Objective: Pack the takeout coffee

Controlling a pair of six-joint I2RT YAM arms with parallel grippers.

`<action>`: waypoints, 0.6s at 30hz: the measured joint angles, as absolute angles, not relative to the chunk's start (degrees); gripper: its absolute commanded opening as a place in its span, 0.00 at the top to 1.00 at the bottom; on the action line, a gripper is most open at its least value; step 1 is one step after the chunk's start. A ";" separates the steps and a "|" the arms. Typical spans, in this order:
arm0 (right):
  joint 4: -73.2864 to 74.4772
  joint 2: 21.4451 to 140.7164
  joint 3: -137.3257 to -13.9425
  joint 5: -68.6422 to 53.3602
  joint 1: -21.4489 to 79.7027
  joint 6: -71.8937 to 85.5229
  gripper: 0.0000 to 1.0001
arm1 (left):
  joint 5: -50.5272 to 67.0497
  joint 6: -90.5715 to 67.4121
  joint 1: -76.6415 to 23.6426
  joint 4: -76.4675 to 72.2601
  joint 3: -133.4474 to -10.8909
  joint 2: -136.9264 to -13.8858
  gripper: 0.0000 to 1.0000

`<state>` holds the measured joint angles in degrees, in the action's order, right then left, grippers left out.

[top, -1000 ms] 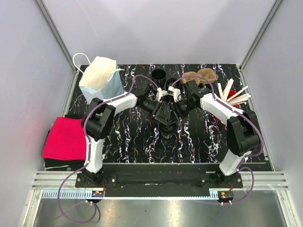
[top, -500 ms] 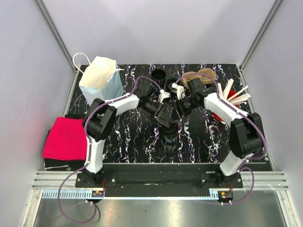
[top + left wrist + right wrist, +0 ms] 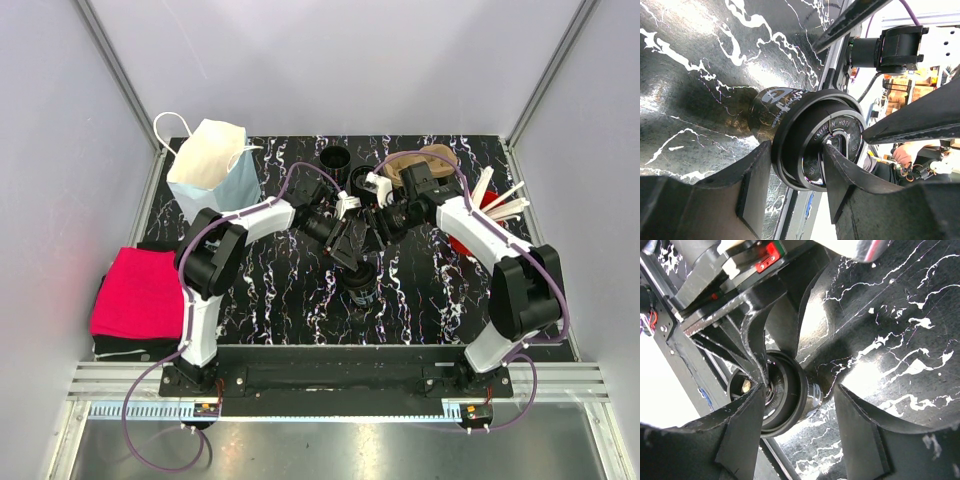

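The coffee cup (image 3: pixel 362 284) stands upright on the black marbled bench (image 3: pixel 270 290), near the middle and a little toward the near edge, with its black lid (image 3: pixel 815 145) on. The left gripper (image 3: pixel 348 252) hangs right over it with its 2 fingers (image 3: pixel 754 190) apart: in the left wrist view 1 finger sits beside the lid's rim and the other lies across the lid's top, over the raised lettering. I cannot tell whether either one presses on the lid. The right gripper (image 3: pixel 378 225) is just behind the cup, also spread wide. In the right wrist view its fingers (image 3: pixel 742 440) frame the lidded cup from a short way off without touching it. A pale blue paper bag (image 3: pixel 212 160) stands open at the far left corner. A brown cup carrier (image 3: pixel 432 157) and some wooden stirrers (image 3: pixel 497 200) lie at the far right, and a red cloth (image 3: pixel 135 292) sits off the bench's left edge
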<state>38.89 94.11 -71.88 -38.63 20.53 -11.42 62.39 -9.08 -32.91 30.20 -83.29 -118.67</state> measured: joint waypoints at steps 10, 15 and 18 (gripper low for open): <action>44.27 89.01 -70.91 -38.72 20.23 -15.73 0.38 | 62.22 -9.50 -32.97 30.17 -83.29 -118.37 0.52; 47.13 86.98 -68.29 -40.03 20.18 -17.69 0.41 | 61.56 -9.52 -33.19 30.17 -83.35 -117.99 0.52; 48.56 86.96 -66.02 -40.99 20.16 -18.72 0.42 | 61.17 -9.50 -33.54 30.17 -83.53 -117.80 0.52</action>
<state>48.56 86.96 -66.02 -40.99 20.16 -18.72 61.17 -9.50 -33.54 30.17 -83.53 -117.80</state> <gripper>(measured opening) 0.589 0.481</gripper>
